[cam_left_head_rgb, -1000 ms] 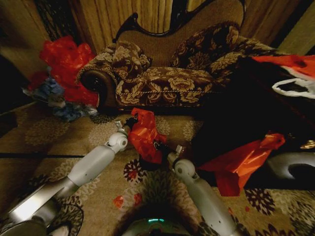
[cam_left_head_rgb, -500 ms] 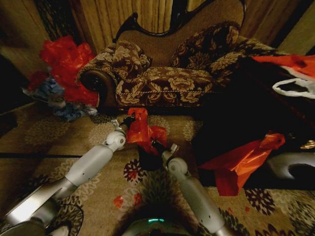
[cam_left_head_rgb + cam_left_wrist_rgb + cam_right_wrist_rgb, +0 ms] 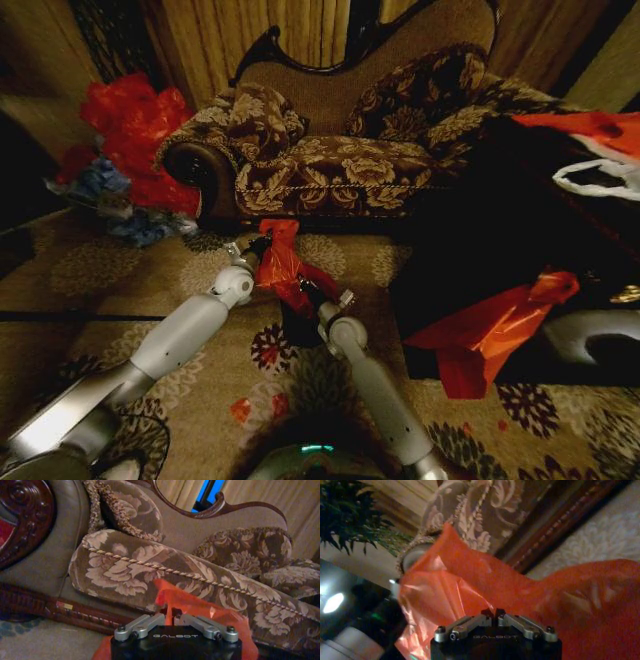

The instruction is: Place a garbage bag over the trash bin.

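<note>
- The garbage bag (image 3: 282, 268) was held stretched between the two arms, low in front of the sofa (image 3: 340, 150) and above the patterned carpet (image 3: 90, 290); it was seen as a crinkled bright-red sheet, narrow at the upper end and wider toward the lower right.
- The left tool (image 3: 262, 243) was placed at the upper end of the bag, just in front of the sofa's base; in the left wrist view its fingers (image 3: 150, 620) were drawn almost together with a fold of red plastic pinched between them, so it was closed on the bag (image 3: 200, 609).
- The right tool (image 3: 306, 290) was set at the lower right edge of the bag, nearer the robot than the left one; in the right wrist view its fingers (image 3: 517, 621) were brought together at the tips, with the red film (image 3: 470, 585) spread directly ahead and gripped there.
- The trash bin (image 3: 298, 322) was seen as a small dark shape on the carpet directly beneath the bag, between the two forearms; most of it was hidden by the plastic and the right arm, so whether the bag touched its rim could not be told.
- A larger red-orange bag (image 3: 490, 325) was draped over a dark mass to the right, well apart from the bin; a heap of red plastic (image 3: 135, 125) was piled beside the sofa's left armrest.
</note>
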You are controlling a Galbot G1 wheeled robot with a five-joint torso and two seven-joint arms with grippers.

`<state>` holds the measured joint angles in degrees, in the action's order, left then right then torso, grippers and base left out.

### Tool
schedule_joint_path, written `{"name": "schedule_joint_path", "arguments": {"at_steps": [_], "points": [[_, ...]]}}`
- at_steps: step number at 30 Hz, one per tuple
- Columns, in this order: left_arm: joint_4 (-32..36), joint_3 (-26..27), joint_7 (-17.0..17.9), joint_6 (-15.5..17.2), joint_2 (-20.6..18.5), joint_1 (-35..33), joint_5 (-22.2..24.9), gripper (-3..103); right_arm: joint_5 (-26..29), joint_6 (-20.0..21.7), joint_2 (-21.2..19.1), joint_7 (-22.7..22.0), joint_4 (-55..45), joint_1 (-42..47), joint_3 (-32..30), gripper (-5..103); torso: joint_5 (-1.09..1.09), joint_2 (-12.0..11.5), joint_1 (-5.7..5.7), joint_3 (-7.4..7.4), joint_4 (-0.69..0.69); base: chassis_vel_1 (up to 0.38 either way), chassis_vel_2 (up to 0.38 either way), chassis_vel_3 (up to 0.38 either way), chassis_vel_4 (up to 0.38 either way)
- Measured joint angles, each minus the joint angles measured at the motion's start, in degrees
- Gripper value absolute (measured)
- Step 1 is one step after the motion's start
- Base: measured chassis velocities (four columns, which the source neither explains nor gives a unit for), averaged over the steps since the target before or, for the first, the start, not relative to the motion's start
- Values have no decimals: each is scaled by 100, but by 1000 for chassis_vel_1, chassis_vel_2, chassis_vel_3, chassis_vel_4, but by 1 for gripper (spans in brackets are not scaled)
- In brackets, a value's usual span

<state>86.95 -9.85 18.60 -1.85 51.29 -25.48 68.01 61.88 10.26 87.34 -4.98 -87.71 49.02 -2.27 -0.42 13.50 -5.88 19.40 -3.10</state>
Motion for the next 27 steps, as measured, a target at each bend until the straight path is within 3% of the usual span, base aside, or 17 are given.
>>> {"name": "schedule_joint_path", "arguments": {"at_steps": [14,22,27], "points": [[121,135,-5,-9,-97,-128,113,0,442,-249,31,223,327,341,-165,0,1,0,0,0,-1,0,0,0,0],[579,140,-763,-104,-207,-282,454,0,556,-175,-383,91,-633,1072,-245,0,1,0,1,0,-2,0,0,0,0],[704,8,-814,-36,-240,-273,498,0,627,-138,-384,78,-684,1332,-268,0,1,0,0,0,-2,0,0,0,0]]}}
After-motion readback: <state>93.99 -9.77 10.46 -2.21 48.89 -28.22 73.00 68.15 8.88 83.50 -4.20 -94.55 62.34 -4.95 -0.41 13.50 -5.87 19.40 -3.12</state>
